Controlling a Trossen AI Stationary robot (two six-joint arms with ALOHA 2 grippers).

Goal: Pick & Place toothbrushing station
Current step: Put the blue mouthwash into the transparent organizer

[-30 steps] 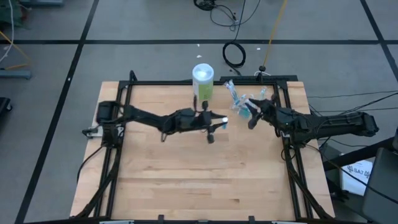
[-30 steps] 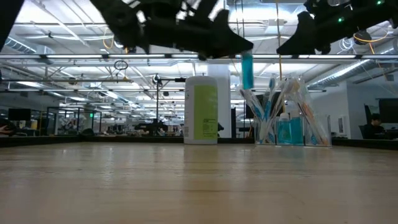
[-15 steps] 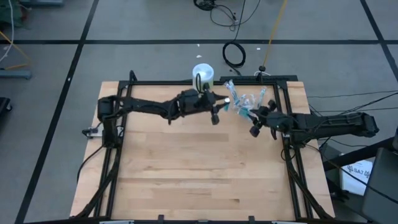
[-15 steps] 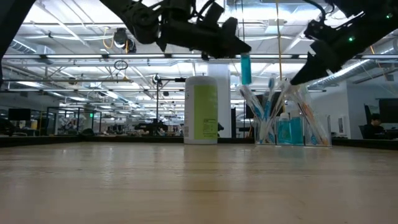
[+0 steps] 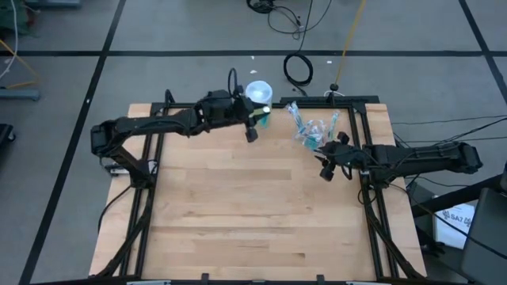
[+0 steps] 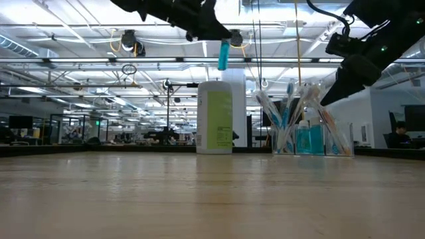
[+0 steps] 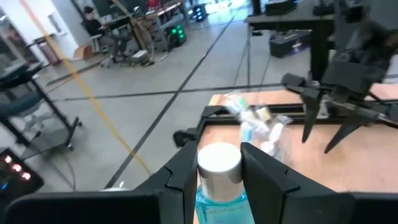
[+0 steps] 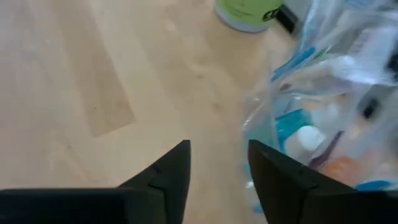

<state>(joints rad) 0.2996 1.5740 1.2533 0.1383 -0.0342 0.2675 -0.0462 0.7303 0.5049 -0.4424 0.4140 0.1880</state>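
One teal tube, pinched by the left tool, hangs above the white canister.

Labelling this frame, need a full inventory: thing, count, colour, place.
Canister: 1, white with green label, back edge of the table, mid.
Clear cup: 1, transparent, back right of the table, right of the canister.
Toothbrushes: several, blue, white and orange among them, standing in the cup.
Tubes in cup: at least 1, teal.
Held tube: 1, teal with white cap, in the air above the canister.
Table: 1, light wood.
Left end effector: shut on the held tube.
Right end effector: open, beside the cup.
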